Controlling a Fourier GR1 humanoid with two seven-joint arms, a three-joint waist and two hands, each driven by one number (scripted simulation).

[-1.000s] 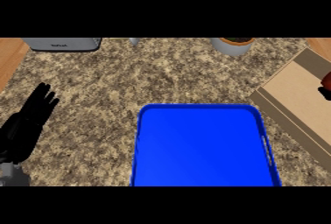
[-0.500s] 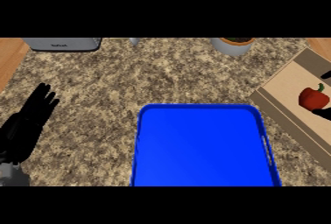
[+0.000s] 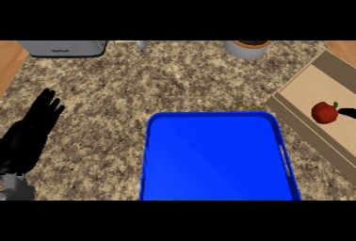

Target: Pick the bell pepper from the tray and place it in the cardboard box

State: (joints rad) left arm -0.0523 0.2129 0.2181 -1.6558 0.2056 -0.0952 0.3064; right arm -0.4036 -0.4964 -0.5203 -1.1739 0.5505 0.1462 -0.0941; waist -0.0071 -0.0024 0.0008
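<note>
The bell pepper lies inside the cardboard box at the right edge of the head view, red with a short green stem, resting on the box floor. The blue tray sits on the worktop just left of the box and carries nothing.

A small dark tip at the right border, touching or just beside the pepper, is probably part of the right hand. Too little of it shows to tell whether its fingers are spread, pressed together or pinching the pepper.

The left hand rests at the left edge, open, fingers straight and held close together, pointing up the view, well apart from tray and box.

Judged step: placement, at or near release. The pepper is already within the box walls, so the transfer appears nearly complete.

Next move: if the right hand holds the pepper, spread the fingers, then lift clear without catching the stem or the near box flap.
</note>
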